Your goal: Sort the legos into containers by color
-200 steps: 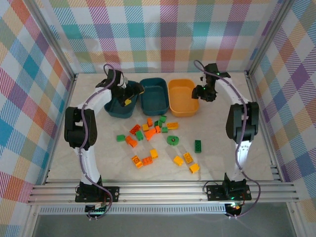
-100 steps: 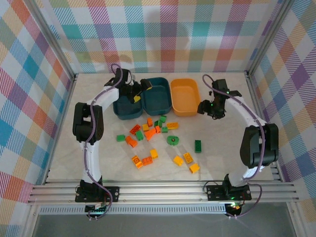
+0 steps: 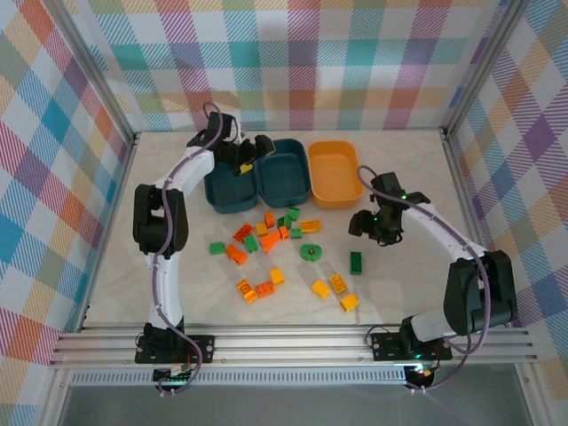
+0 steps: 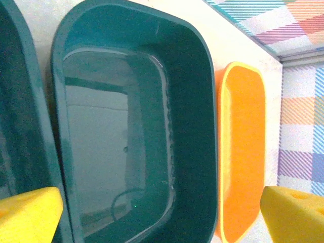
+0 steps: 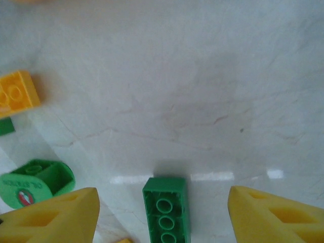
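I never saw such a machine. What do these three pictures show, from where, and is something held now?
These are two robot arms bolted to a table. One camera looks down from above; one sits on each wrist, seeing its yellow fingers. On the table lie small orange, yellow and green plastic bricks and three plastic tubs: left dark teal tub, middle dark teal tub, orange-yellow tub. The left gripper hovers open over the teal tubs; the right gripper hangs open above a green rectangular brick. Neither holds anything.
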Available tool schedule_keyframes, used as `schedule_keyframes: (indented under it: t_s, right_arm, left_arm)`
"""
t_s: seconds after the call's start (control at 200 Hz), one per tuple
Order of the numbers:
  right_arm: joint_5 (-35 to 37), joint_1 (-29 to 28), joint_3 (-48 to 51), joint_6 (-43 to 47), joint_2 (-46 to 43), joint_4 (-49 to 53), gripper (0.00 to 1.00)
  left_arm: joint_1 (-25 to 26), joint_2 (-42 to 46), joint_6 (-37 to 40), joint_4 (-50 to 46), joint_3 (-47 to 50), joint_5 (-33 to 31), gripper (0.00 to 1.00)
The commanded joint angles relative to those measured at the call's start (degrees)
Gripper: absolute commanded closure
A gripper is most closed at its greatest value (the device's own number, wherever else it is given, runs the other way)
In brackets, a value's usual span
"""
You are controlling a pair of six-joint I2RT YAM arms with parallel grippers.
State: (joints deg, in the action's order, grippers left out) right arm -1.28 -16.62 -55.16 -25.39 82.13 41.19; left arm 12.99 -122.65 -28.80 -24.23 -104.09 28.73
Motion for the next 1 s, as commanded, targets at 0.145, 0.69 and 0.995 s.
schedule_keyframes:
  t_s: [0.145,0.69,0.995]
  right_arm:
    - [3.28,-5.96,3.36,-4.3,0.36,0.7,0.3]
    - [5.41,-9.61,7.17,-7.18,5.21,-2.3,0.49]
    - [7.27,-9.74,8.83,-7.13,3.15,-3.75,0.74]
  left_arm:
    - [2.66,29.81,-2.29,7.36,25.03,-12.84,0.0]
    - [5.99,73.52,-13.14,9.46,71.66,-17.79,0.0]
    - [5.99,75.05,-12.67,6.41,71.29,-16.65,0.0]
